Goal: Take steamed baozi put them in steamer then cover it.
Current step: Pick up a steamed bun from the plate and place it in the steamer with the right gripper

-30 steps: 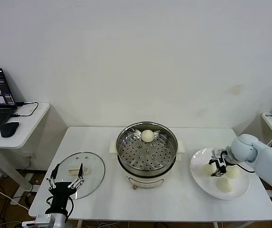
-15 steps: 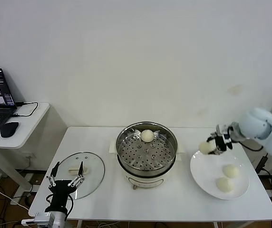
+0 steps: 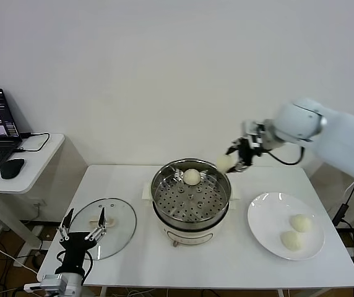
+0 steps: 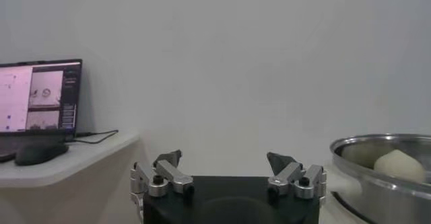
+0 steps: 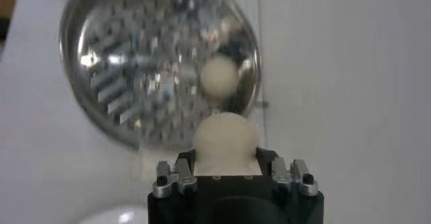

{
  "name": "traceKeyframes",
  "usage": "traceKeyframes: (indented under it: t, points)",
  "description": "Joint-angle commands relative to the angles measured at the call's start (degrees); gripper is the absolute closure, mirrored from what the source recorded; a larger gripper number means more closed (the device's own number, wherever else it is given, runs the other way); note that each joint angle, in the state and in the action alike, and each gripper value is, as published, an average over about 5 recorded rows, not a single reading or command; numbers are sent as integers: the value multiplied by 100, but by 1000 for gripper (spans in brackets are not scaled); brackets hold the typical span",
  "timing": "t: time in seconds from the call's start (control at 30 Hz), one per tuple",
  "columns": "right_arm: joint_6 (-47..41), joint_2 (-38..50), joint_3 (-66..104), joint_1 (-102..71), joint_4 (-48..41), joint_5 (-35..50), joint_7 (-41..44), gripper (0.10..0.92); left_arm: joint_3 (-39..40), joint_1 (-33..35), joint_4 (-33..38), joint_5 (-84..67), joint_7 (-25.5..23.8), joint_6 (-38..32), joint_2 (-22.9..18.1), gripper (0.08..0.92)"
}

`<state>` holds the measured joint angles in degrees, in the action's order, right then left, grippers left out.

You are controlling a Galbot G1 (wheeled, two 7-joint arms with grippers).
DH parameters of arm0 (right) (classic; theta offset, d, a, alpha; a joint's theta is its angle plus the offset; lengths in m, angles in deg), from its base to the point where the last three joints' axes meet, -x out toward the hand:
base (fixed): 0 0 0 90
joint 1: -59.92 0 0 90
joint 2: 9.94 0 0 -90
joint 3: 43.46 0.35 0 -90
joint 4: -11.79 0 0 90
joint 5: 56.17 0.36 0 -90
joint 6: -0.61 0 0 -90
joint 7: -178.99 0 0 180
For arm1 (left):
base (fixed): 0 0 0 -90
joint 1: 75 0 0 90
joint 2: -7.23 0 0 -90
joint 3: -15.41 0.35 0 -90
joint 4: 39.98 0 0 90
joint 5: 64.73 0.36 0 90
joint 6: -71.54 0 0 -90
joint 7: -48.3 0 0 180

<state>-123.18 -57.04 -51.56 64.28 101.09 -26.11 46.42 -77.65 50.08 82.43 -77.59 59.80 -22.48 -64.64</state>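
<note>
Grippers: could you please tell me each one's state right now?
Left gripper: open, empty, over the lid.
Right gripper: shut on a baozi, by the steamer.

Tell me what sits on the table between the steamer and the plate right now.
Nothing: in the head view the tabletop between the steamer and the plate is bare. The right gripper, holding a baozi, is higher up, by the steamer's far rim.

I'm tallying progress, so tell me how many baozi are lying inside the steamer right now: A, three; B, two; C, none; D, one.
D: one baozi lies on the tray of the steamer; another is in the right end effector, in the air at the steamer's rim, and two remain on the white plate.
</note>
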Motion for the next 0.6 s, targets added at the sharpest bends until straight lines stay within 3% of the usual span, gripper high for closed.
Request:
traceKeyframes:
  t: [0.03, 0.6]
  points:
    - [-673, -1412, -376, -103, -401, 783, -597, 440, -39, 6, 24, -6, 1, 0, -7, 177]
    - [-784, -2347, -137, -1284, -1604, 480, -978, 435, -34, 1, 60, 4, 4, -6, -73, 177]
